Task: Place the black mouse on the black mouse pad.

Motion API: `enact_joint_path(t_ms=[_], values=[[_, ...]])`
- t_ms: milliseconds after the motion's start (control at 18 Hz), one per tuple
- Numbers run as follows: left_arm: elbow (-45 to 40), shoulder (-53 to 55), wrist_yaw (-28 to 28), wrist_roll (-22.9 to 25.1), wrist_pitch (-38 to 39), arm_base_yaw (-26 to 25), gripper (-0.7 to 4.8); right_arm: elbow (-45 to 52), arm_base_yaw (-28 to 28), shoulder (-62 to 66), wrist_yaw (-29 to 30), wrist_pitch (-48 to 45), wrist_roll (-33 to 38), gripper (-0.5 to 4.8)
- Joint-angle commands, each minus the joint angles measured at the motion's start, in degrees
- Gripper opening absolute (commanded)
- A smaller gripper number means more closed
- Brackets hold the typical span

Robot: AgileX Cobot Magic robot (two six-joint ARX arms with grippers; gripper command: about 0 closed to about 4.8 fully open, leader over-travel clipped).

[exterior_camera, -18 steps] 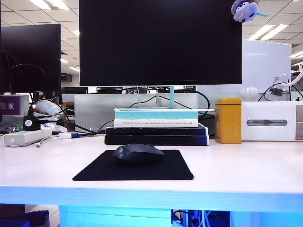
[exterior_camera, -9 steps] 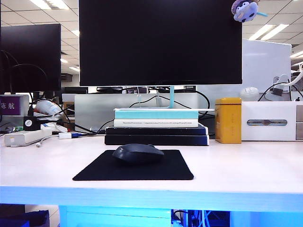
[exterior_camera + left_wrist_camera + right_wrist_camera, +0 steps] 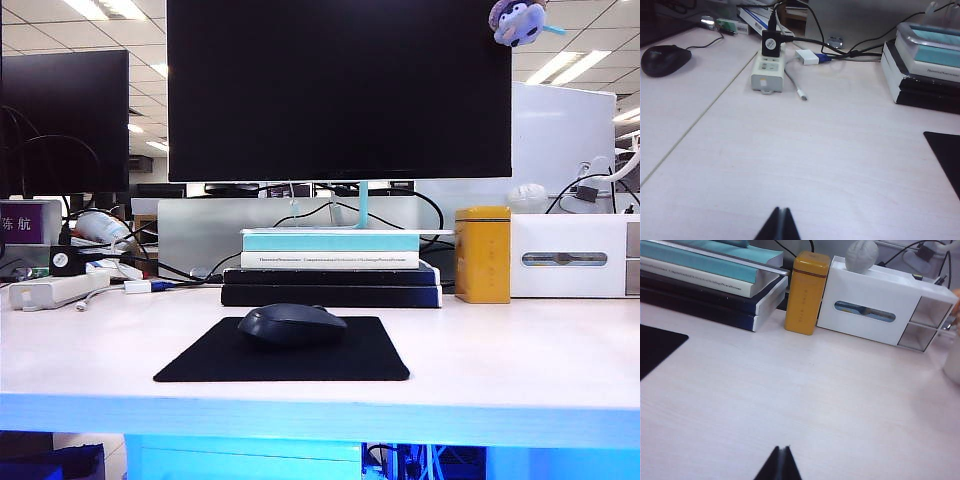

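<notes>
The black mouse (image 3: 291, 325) rests on the black mouse pad (image 3: 200, 362), toward its back edge, in the middle of the white desk. Neither arm shows in the exterior view. In the left wrist view my left gripper (image 3: 780, 210) hovers over bare desk, shut with nothing between its fingers; a corner of the pad (image 3: 946, 155) lies off to one side. In the right wrist view my right gripper (image 3: 782, 448) is likewise shut and empty above bare desk, with another pad corner (image 3: 657, 347) showing. The mouse is out of both wrist views.
A stack of books (image 3: 330, 268) under a monitor (image 3: 338, 90) stands just behind the pad. A yellow tin (image 3: 482, 255) and a white box (image 3: 570, 257) sit at the back right. A power strip (image 3: 767, 72) with cables lies back left, and a second dark mouse (image 3: 665, 60) sits beyond it.
</notes>
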State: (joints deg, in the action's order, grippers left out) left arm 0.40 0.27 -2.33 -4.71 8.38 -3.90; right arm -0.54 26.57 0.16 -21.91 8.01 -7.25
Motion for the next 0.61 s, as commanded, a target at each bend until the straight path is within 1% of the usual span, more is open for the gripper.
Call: enact_joint_path(t_ms=[56, 167, 278, 445, 611], values=[[-0.09, -0.07, 0.24, 0.20, -0.68, 0.00, -0.05, 0.48, -0.61, -0.04, -1.29, -0.15, -2.36, -0.06], [-0.09, -0.07, 1.07, 0.17, -0.70, 0.00, -0.05, 0.48, -2.54, -0.04, -1.99, -0.17, -2.58, -0.06], [-0.09, -0.07, 1.14, 0.17, -0.70, 0.00, -0.05, 0.48, -5.79, -0.04, -1.16, -0.28, -2.58, -0.06], [-0.09, -0.07, 1.18, -0.02, -0.70, 0.00, -0.05, 0.48, -12.81, -0.04, 1.92, -0.81, -3.32, -0.06], [-0.09, -0.07, 1.16, -0.11, -0.61, 0.00, -0.05, 0.48, -21.31, -0.04, 5.22, -2.97, -3.28, -0.06]])
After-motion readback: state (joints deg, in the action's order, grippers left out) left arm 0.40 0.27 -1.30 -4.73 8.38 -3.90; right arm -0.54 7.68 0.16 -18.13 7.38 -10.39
